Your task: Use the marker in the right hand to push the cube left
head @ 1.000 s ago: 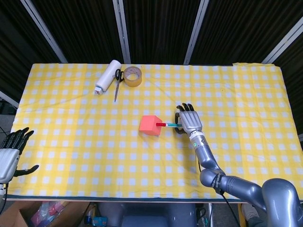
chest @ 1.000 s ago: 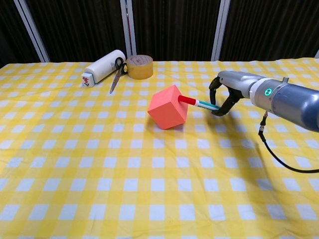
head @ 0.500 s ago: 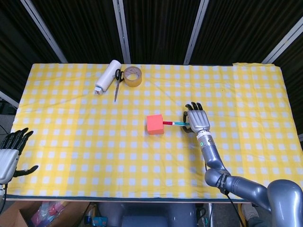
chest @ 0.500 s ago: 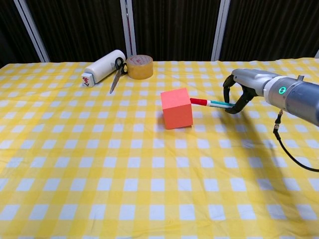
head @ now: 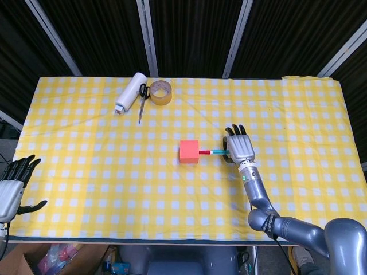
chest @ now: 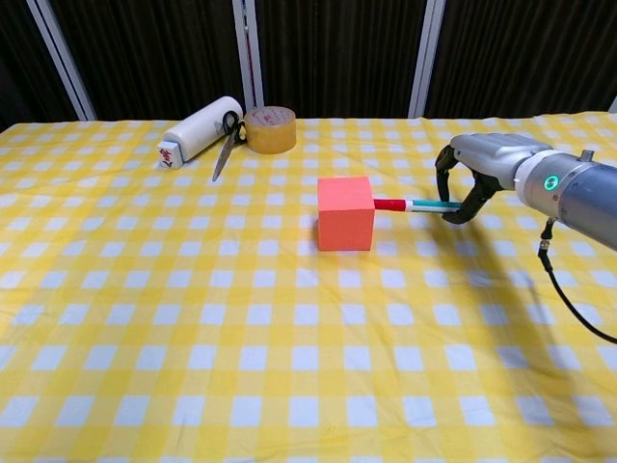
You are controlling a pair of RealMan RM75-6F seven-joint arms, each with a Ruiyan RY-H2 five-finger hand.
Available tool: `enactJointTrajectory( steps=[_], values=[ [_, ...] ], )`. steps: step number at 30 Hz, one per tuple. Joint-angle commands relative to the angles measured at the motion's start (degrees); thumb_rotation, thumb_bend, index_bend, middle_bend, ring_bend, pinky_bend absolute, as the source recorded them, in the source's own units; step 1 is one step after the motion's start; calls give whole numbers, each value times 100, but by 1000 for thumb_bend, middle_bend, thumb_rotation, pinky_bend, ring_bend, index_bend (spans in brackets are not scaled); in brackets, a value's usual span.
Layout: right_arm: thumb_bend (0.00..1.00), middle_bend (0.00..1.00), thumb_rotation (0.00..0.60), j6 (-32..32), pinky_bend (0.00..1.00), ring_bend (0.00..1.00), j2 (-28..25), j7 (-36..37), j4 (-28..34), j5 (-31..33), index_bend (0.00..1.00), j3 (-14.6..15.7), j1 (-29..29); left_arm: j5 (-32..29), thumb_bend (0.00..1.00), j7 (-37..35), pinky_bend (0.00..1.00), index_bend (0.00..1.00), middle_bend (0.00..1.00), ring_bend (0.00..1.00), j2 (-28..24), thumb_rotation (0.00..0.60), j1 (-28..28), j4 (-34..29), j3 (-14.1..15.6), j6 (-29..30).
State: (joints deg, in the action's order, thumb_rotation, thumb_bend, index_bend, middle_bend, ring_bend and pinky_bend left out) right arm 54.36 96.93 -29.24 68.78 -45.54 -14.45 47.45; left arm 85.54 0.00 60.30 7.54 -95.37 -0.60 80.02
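The red-orange cube point(head: 189, 152) point(chest: 346, 213) sits flat on the yellow checked cloth near the table's middle. My right hand point(head: 240, 146) point(chest: 469, 180) is to its right and grips a marker point(head: 211, 152) point(chest: 415, 204) with a red cap and teal-and-white body. The marker lies level and points left, its red tip at the cube's right face. My left hand point(head: 12, 184) hangs off the table's front left corner, fingers spread and holding nothing.
At the back left lie a white tube point(head: 131, 92) point(chest: 200, 128), scissors point(head: 141, 100) point(chest: 225, 139) and a roll of brown tape point(head: 160, 93) point(chest: 269, 129). A cardboard box point(head: 34, 259) stands below the table's front edge.
The cube was tilted a second ago and now sits flat, shifted slightly right. My right hand and the marker have drawn back to the right.
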Motion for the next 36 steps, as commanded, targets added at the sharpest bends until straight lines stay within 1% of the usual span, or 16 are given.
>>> enactJointTrajectory(
  steps=[1,5,12,22,31,36],
  values=[
    [498,179,600,86,0,28,110,-111,-184,-64,632,33,38,9,0,-22,0,0,0,0,-11,600,3,-4,4,-6],
    [499,179,600,37,0,28,228,-145,-427,5,631,27,38,7,0,-73,0,0,0,0,-25,600,1,-11,4,-8],
    [499,179,600,-26,0,28,350,-159,-669,39,632,-9,42,4,0,-102,0,0,0,0,-41,600,11,-29,7,-34],
    [499,179,600,-130,0,28,573,-116,-727,-37,632,-88,151,1,0,-91,0,0,0,0,-40,600,15,-46,7,-40],
    [503,179,600,-277,0,28,967,-135,-1013,-23,632,-285,439,22,0,-95,0,0,0,0,-43,600,13,-61,15,-32],
    [504,179,600,-267,0,28,1080,-164,-952,-75,632,-327,528,14,0,-142,0,0,0,0,-54,600,18,-57,10,-42]
  ],
)
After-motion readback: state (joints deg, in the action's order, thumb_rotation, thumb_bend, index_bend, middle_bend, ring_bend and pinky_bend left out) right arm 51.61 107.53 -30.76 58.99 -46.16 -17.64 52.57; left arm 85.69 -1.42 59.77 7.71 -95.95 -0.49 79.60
